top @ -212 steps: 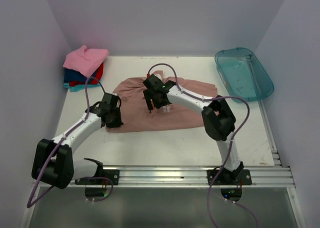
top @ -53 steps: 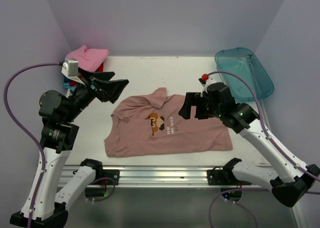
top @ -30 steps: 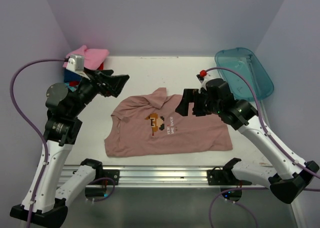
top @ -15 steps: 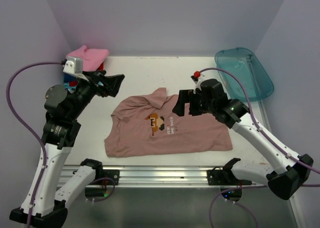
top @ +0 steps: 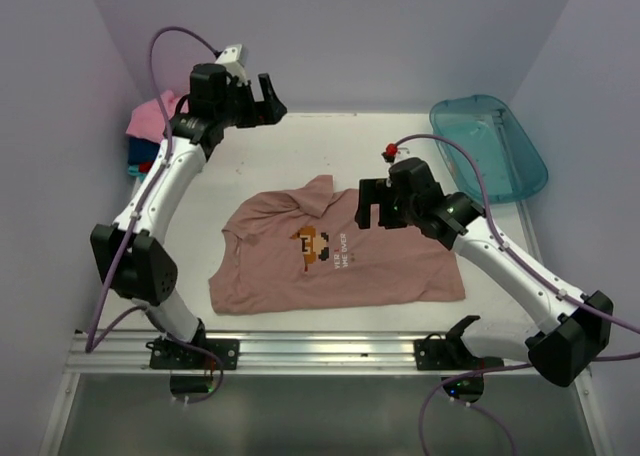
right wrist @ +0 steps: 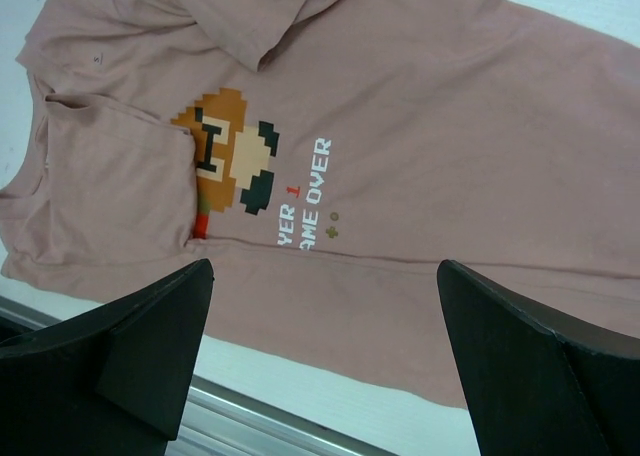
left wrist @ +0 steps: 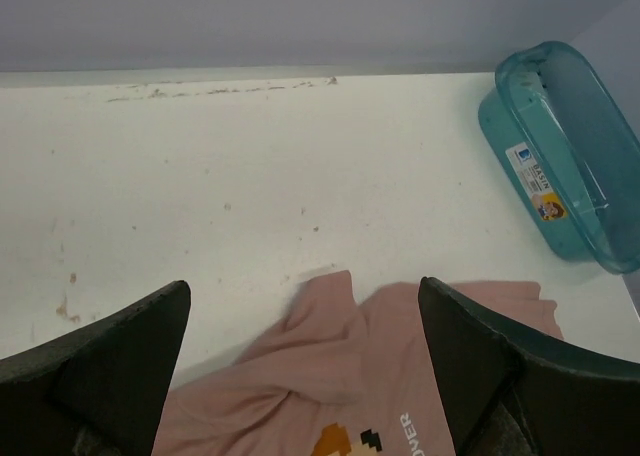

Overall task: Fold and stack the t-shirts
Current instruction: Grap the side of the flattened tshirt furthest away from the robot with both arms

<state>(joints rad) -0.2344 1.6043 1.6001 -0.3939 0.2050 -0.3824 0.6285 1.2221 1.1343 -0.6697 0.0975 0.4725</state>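
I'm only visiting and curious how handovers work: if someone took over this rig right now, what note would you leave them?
Left gripper: open, empty, raised over the back of the table, beyond the tee.
Right gripper: open, empty, hovering above the tee's right half.
Tee: spread print-up mid-table, top edge rumpled, unfolded.
Stack: folded tees in the far left corner.
Done: tee laid out.
Left: fold it and put it on the stack.
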